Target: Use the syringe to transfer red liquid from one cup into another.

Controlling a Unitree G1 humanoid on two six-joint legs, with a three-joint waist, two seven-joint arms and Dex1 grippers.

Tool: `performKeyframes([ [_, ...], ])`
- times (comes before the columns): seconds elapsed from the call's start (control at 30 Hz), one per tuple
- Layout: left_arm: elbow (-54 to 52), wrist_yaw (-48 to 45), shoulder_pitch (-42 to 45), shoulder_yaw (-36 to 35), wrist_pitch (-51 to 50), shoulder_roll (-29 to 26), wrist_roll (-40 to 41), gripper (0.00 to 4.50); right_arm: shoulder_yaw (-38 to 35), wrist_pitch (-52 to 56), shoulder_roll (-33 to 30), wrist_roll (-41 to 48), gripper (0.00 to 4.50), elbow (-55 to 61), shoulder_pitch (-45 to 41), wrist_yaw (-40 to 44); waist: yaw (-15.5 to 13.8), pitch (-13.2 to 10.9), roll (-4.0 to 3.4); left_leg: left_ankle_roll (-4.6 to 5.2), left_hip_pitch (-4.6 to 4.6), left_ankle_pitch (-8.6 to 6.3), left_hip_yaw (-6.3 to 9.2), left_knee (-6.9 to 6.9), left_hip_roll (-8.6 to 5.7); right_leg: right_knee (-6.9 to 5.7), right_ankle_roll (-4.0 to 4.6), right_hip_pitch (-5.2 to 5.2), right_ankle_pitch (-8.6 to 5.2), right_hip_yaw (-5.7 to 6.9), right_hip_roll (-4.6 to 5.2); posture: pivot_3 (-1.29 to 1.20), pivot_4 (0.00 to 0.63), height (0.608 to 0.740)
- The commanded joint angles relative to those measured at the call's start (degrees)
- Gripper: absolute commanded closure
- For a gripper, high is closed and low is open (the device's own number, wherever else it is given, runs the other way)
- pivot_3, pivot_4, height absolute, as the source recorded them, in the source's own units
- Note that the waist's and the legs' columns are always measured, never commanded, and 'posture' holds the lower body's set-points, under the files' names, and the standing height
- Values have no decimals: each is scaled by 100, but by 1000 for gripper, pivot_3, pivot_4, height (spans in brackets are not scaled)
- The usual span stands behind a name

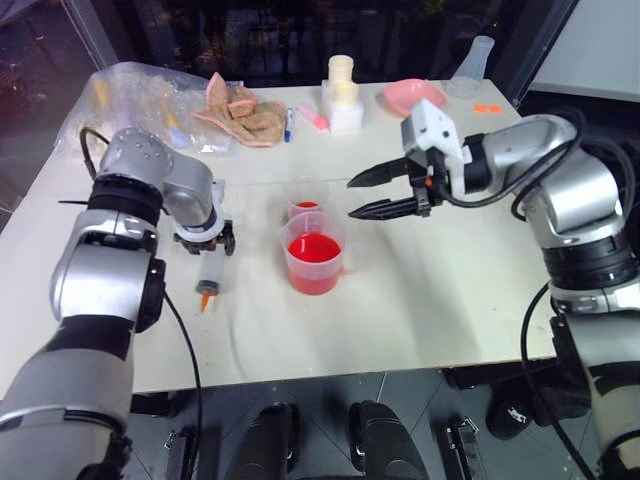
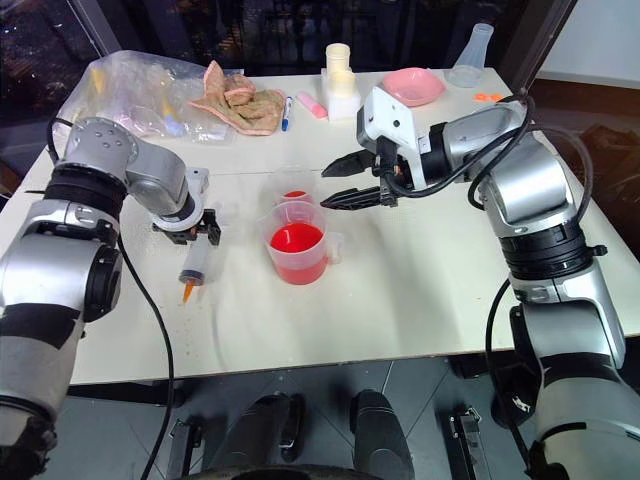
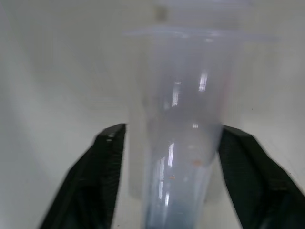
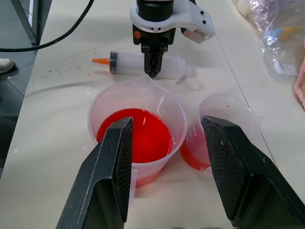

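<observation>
Left end effector (image 1: pixel 203 247) pointed steeply down over the white surface (image 1: pixel 430 300), fingers (image 3: pixel 95 176) closing in on both sides of the clear syringe (image 1: pixel 211 272) barrel, not yet gripping it. Syringe lying flat on the surface, orange tip toward the near edge, just left of the cups and apart from them. Right end effector (image 1: pixel 370 193) hovering level above the surface beside the cups, pointing left, fingers (image 4: pixel 107 176) spread apart with nothing between them. Wider handled measuring cup (image 1: pixel 316 252) upright near the middle of the surface, about half full of red liquid (image 1: pixel 314 248). Smaller handleless cup (image 1: pixel 307 203) right behind it, touching or nearly so, a little red liquid at its bottom. Along the far edge: crumpled plastic bag (image 1: pixel 150 90), tan cloth (image 1: pixel 240 112), pink bowl (image 1: pixel 413 95), clear flask (image 1: pixel 472 65)
</observation>
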State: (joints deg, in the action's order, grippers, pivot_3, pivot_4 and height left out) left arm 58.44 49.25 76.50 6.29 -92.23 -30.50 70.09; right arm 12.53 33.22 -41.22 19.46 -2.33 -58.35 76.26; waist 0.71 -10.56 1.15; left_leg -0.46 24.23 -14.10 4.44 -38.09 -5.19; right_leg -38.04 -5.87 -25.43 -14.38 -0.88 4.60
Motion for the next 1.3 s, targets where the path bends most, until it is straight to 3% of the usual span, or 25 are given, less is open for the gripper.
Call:
performKeyframes([
  [0.03, 63, -91, -46, -281, -27, -13, -321, 2981, -250, -1, -71, 91, 2142, 189, -37, -30, 1, 0, 0, 0, 0, 0, 0, 0, 0, 0, 0, 0, 0, 0, 0, 0, 150, 740],
  [0.27, -146, -132, -161, -768, -27, 27, -728, 3074, -244, 9, -69, 86, 2142, 179, -53, -45, -2, 1, 0, -2, -1, 1, 0, -3, 0, -5, 0, 1, 0, 1, 1, 0, 150, 740],
  [0.47, -3068, -187, -403, -1762, -27, -121, -785, 3075, -289, 20, -75, 83, 2142, 149, -45, -135, 0, -7, 13, -9, 11, 5, 3, -8, 4, -12, 1, -10, 1, 1, 0, 0, 150, 740],
  [0.63, -4430, -1429, -415, -2606, 1022, 229, -704, 3075, -447, 110, -41, 125, 2142, 115, -25, -379, -26, -6, 11, -9, 18, 5, 3, -5, 0, -4, 1, -14, 2, 3, 6, 0, 150, 740],
  [0.77, -4981, -2903, -133, -1646, 1822, -58, -1617, 3075, -833, 449, 19, 391, 2142, 138, 10, -722, -10, -6, 11, -9, 16, 5, 2, -8, 0, -4, 2, -10, 2, 4, 3, 0, 150, 740],
  [0.93, -5601, -4836, -289, -1423, 2685, 119, -1699, 3075, -1298, 912, 36, 755, 2142, 130, -43, -1038, -3, -6, 11, -9, 15, 5, 1, -4, 1, -3, 2, -10, 2, 3, 3, 0, 150, 740],
  [1.17, -5860, -6370, -928, -1427, 3452, 631, -1715, 3075, -1996, 2077, 226, 1700, 2142, 168, -215, -1624, 2, -3, 5, -7, 7, 6, -1, -2, 3, -3, 3, -5, 2, 0, 2, 0, 150, 740],
  [1.3, -6200, -7371, -1400, -1007, 3847, 482, -2115, 3075, -2295, 2425, 268, 2060, 2142, 184, -299, -1948, 14, -3, 4, -6, 8, 5, -2, -2, 4, -3, 3, -6, 2, 0, 1, 0, 150, 740],
])
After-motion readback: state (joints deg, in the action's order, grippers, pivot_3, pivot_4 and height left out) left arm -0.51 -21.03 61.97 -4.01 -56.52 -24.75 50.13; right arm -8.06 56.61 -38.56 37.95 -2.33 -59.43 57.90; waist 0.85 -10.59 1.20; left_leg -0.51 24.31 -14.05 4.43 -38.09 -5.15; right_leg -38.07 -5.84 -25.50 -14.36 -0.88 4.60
